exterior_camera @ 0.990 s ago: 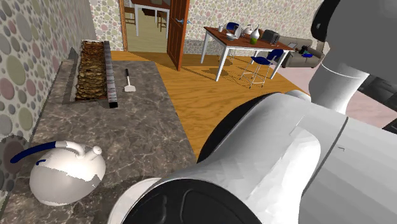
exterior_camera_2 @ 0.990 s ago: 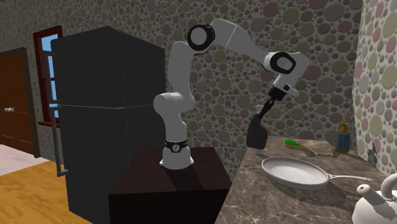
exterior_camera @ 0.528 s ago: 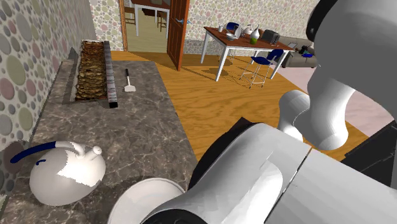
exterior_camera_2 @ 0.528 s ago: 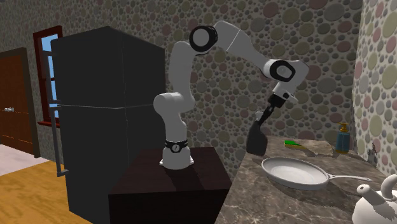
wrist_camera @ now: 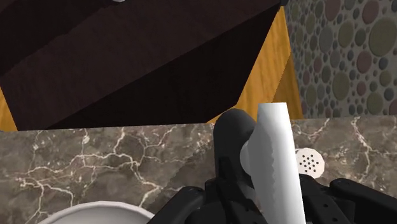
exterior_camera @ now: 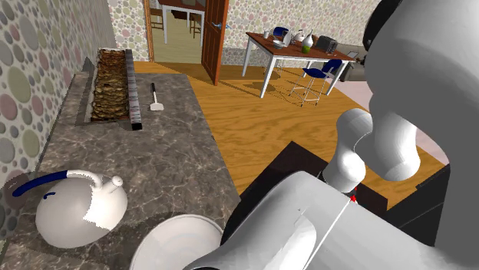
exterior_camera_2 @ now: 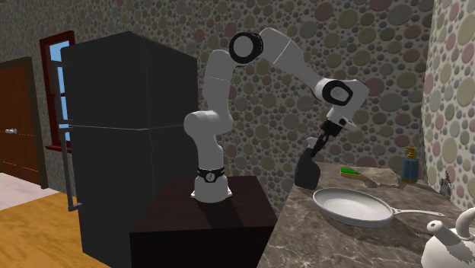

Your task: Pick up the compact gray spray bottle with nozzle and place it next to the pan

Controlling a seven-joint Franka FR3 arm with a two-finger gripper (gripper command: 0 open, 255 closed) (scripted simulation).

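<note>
So that the dark spray bottle (exterior_camera_2: 307,171) ends beside the pan (exterior_camera_2: 352,205), the gripper (exterior_camera_2: 316,145) clasps its top near the rim.

A home kitchen: a dark marbled worktop (exterior_camera: 153,153) carries a white kettle (exterior_camera: 80,213) and a pan (exterior_camera_2: 352,206). A tall black fridge (exterior_camera_2: 114,137) stands beside the worktop, and beyond it a wooden floor (exterior_camera: 253,115) runs to a dining table (exterior_camera: 295,47) and an open door (exterior_camera: 216,38).

I see the shoulder view bright and evenly lit, with only soft shade beside the kettle (exterior_camera: 77,211). My second exterior view is dim; the fridge (exterior_camera_2: 122,129) looks nearly black.
</note>
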